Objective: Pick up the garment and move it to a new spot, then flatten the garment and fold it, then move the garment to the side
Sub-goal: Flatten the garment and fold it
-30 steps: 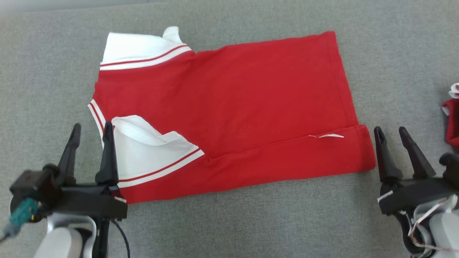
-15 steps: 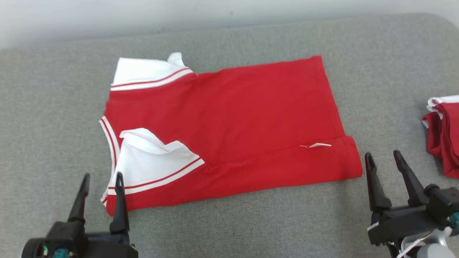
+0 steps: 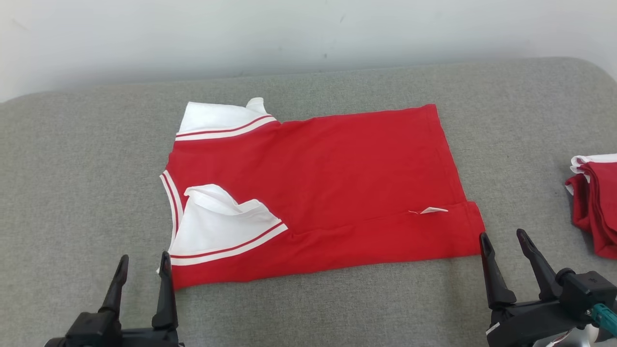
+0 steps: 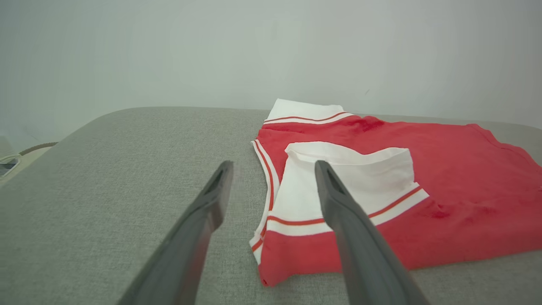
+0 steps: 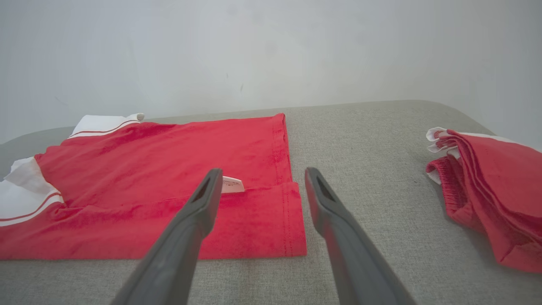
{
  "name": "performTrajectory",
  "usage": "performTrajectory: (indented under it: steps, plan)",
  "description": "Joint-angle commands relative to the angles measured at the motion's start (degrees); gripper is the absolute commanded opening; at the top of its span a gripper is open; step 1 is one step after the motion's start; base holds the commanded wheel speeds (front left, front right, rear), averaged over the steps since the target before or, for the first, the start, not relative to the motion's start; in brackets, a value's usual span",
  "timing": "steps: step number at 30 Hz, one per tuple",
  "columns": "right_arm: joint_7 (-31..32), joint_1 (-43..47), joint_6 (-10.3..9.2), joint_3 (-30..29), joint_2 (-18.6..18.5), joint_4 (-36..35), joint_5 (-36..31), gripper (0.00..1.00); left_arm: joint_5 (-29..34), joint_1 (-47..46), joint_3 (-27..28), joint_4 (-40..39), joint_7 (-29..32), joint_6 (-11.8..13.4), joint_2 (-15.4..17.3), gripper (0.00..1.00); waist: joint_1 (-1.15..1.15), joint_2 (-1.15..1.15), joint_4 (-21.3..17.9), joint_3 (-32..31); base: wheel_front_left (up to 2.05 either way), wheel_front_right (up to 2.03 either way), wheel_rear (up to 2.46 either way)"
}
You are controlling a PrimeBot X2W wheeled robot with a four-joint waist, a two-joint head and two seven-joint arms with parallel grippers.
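Note:
The garment [image 3: 328, 188] is a red shirt with white, red-striped sleeves, lying flat on the grey cushion with its near long edge folded over and a small white tag [image 3: 434, 210] showing. My left gripper [image 3: 143, 264] stands open just off its near left corner, holding nothing. My right gripper [image 3: 502, 240] stands open just right of its near right corner, also free of the cloth. The left wrist view shows the garment [image 4: 381, 199] with its white sleeve beyond my left gripper [image 4: 273, 168]. In the right wrist view the garment's hem [image 5: 254, 169] lies beyond my right gripper [image 5: 262, 174].
A folded stack of red and white clothes [image 3: 595, 202] lies at the right edge of the cushion, also the stack [image 5: 491, 190] to the right in the right wrist view. A pale wall [image 3: 308, 33] runs behind the grey cushion [image 3: 72, 193].
The head camera has tilted up, bringing the wall and the side stack into view. Both grippers have drawn back toward me, clear of the garment's near corners, and stay open.

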Motion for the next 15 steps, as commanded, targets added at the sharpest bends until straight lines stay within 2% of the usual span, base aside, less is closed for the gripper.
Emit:
performTrajectory:
  steps: [1,15]
  plan:
    - [0.0,0.8,-0.04,-0.1,0.2,-0.2,-0.3,1.0,-0.7,-0.5,0.4,0.4,-0.4,-0.2,-0.2,1.0,0.01,0.0,0.3,-0.2,0.0,0.0,0.0]
    - [1.0,0.3,-0.04,-0.3,0.2,0.2,0.6,1.0,-0.5,-2.0,0.1,4.3,-1.0,-2.8,-1.5,1.0,0.01,0.0,0.6,0.5,0.0,0.0,0.0]
